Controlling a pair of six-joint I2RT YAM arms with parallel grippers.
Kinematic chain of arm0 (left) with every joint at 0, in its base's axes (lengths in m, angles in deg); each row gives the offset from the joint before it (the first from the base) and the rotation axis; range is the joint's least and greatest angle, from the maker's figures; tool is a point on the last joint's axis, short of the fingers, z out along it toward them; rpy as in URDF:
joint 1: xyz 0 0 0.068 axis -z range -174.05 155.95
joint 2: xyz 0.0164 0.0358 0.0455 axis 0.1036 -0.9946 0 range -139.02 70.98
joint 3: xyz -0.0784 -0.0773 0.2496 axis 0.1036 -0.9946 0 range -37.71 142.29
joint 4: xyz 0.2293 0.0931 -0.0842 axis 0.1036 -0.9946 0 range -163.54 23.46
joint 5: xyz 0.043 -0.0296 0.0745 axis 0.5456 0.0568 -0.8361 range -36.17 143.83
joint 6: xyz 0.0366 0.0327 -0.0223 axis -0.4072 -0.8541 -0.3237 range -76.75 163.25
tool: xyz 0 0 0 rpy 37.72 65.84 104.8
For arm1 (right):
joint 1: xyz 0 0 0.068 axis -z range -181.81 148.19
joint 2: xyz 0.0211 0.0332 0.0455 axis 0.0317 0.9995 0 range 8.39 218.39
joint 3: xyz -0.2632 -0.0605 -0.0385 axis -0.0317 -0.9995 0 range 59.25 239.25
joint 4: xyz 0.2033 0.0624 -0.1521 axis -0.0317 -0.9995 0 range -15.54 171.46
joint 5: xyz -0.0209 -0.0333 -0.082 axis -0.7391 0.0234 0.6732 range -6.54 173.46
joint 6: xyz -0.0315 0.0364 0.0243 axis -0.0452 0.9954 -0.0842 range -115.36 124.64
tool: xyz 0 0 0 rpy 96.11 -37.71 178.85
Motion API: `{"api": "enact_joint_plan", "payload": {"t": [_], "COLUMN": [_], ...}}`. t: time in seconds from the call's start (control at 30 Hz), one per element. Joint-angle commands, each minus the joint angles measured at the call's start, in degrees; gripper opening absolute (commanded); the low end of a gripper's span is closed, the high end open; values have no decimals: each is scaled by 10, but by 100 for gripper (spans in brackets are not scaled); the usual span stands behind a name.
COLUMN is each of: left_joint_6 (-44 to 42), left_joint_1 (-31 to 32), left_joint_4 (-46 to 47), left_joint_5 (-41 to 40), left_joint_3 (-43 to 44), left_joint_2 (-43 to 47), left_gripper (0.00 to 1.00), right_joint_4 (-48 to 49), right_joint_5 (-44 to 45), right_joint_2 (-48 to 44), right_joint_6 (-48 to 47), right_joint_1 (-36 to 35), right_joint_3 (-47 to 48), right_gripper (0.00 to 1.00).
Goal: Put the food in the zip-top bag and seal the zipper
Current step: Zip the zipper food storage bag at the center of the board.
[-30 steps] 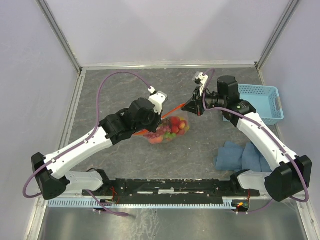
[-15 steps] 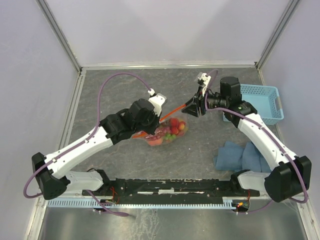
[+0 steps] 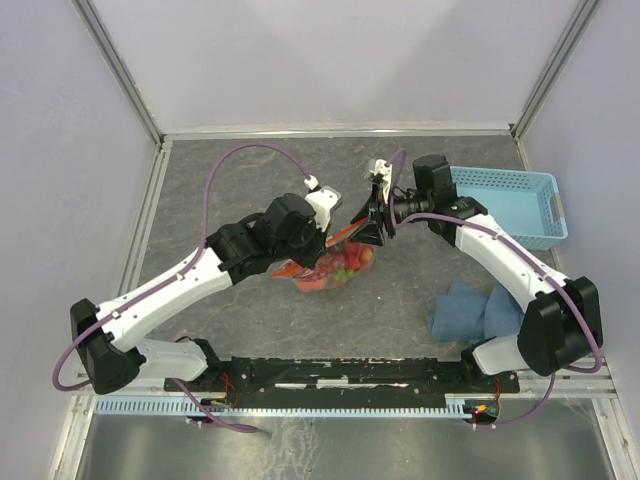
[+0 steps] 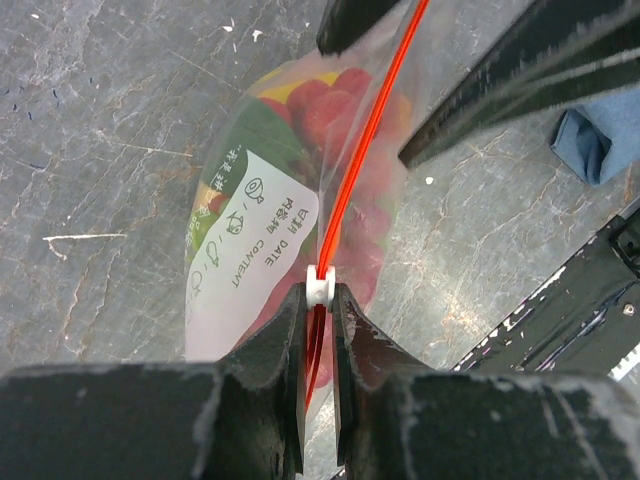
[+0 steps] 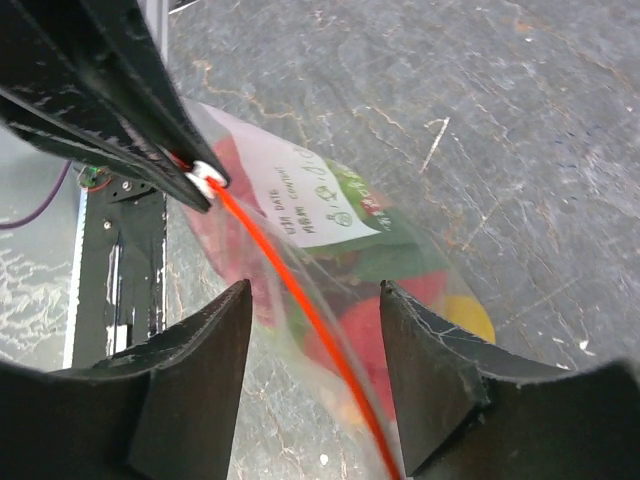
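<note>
Nearest to the arm bases, off to the right, a rumpled blue cloth (image 3: 478, 312) lies on the grey stone-patterned table (image 3: 420, 290), well apart from the action.

Into the middle now. The small clear crinkly plastic zip-top bag (image 3: 335, 268) sits mid-table beneath the two grippers. The fruits (image 4: 335, 100) are inside it, red, yellow and green showing through the film beside the white label patch (image 4: 255, 235).

The left gripper (image 4: 318, 300) is pinched tight on the thin red-orange zipper strip (image 4: 369, 140). Its fingers press in from either side, right at a small white slider piece (image 4: 318, 285). From there the zipper strip runs straight and taut toward the right arm.

The right gripper (image 5: 312, 292) has its jaws spread, one finger on each side of the zipper strip, which passes through the gap. Whether it brushes a finger, I cannot tell. The two grippers are close together over the bag.

Farthest out, on the right, the light-blue mesh basket (image 3: 520, 205) stands on the table, well apart from the bag.
</note>
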Motion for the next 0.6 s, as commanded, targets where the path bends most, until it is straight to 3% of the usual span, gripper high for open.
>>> {"api": "enact_joint_plan", "payload": {"t": [0.0, 0.13, 0.37, 0.43, 0.57], "left_joint_6": [-23, -23, -13, -11, -3], "left_joint_1": [-3, -3, -2, -3, -3], "left_joint_4": [22, 21, 6, 0, -18], "left_joint_5": [7, 7, -20, -29, -53], "left_joint_3": [35, 33, 25, 19, 10], "left_joint_2": [-2, 0, 16, 23, 32], "left_gripper": [3, 3, 3, 3, 3], "right_joint_4": [-15, -18, -40, -44, -43], "right_joint_5": [-38, -37, -11, 1, 34], "right_joint_2": [-1, 4, -4, -12, -29], "right_joint_6": [-52, -53, -57, -59, -51], "right_joint_1": [-15, -15, -15, -13, -8], "right_joint_3": [32, 38, 53, 50, 39], "right_gripper": [59, 47, 7, 2, 2]}}
